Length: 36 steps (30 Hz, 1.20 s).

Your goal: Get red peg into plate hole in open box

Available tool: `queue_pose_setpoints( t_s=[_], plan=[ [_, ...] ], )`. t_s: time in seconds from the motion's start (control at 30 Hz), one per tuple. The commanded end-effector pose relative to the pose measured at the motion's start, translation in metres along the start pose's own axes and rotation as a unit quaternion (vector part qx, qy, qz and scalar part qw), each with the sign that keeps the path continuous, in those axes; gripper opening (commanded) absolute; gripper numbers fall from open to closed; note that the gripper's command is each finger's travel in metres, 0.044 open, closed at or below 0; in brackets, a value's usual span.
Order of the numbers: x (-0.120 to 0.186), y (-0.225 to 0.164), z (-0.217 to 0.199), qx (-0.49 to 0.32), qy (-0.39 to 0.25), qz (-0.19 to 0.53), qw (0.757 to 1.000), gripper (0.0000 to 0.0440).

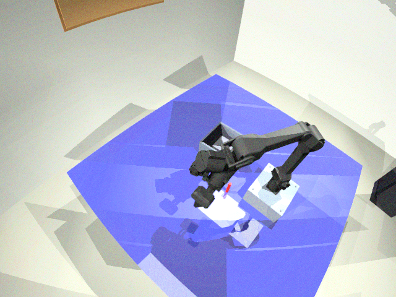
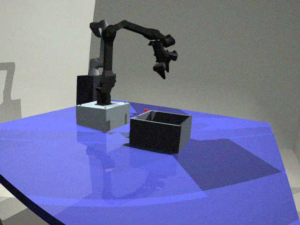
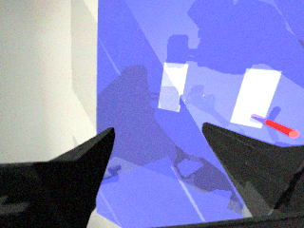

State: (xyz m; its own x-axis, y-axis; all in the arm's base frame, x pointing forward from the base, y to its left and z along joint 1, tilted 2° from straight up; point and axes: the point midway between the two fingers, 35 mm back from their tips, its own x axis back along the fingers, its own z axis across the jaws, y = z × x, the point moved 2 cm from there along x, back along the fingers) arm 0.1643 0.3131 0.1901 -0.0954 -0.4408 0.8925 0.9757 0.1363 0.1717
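The red peg stands upright on the blue table. In the exterior view only its top shows behind the box; in the wrist view it is at the right, outside the fingers. My gripper is open and empty, pointing down, high above the table. In the top view the hand hides its fingertips. The open grey box stands on the table. Part of the pale plate inside shows in the top view; the arm covers the rest, and its hole cannot be seen.
The arm's pale base block stands near the peg and box. The arm reaches above the box's near side in the top view. A black block stands beyond the blue table. Bright patches and shadows lie on the table.
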Motion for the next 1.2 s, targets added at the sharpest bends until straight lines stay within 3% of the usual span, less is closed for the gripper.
queue_pose_setpoints(
  t_s=[0.0,0.33,0.67,1.17],
  plan=[
    [0.002,0.002,-0.017,-0.038,-0.023,0.000,0.999,0.0440],
    [0.003,0.002,-0.083,-0.182,-0.118,0.010,0.976,0.0440],
    [0.001,-0.013,-0.142,-0.308,-0.217,0.024,0.926,0.0440],
    [-0.020,-0.035,-0.189,-0.391,-0.313,0.046,0.864,0.0440]
  ],
)
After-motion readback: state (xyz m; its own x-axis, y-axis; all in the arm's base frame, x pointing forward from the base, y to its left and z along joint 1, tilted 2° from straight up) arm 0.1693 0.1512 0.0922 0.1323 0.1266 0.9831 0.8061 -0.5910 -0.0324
